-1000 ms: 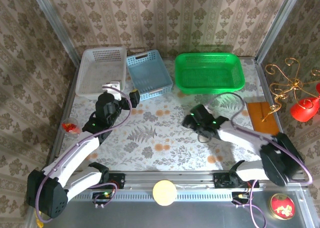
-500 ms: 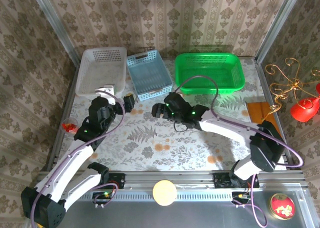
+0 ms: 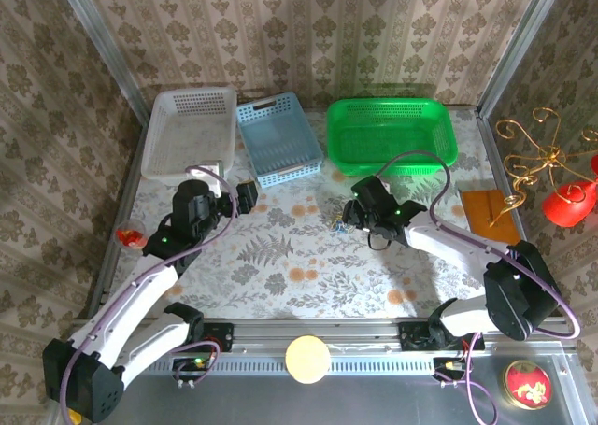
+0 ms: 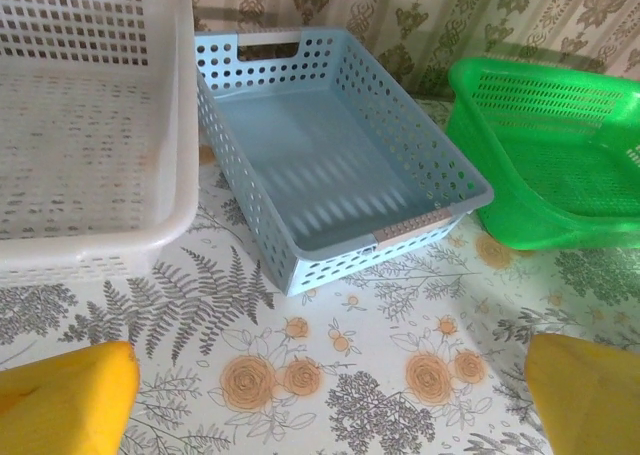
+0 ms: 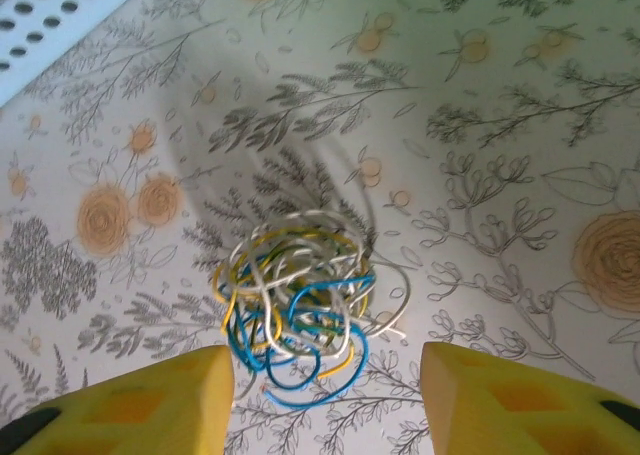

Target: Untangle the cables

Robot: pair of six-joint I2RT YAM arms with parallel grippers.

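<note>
Two end effectors work over a floral-patterned counter point(image 3: 280, 276) with three baskets along its far edge.

Top external view: the left end effector point(image 3: 246, 198) hangs near the near edge of the white basket point(image 3: 192, 126), close to the blue basket point(image 3: 278, 137). The right end effector point(image 3: 349, 219) points left at mid-counter, on the near side of the green basket point(image 3: 391, 134). The cables point(image 3: 336, 225) form a small knot on the counter just at its tip.

Left wrist view: the left end effector point(image 4: 325, 400) stands fully spread, its yellow fingers point(image 4: 65, 400) at the frame's two lower corners. It holds and touches nothing, with bare counter between them.

Right wrist view: the right end effector point(image 5: 325, 405) is partly open, one yellow finger point(image 5: 520, 400) on each side of the cables point(image 5: 300, 310). The tangle of yellow, blue, white and green loops lies on the counter between and just beyond the fingertips. Its near loops come very close to one finger, and whether they touch cannot be told. The tangle is not clamped.
</note>
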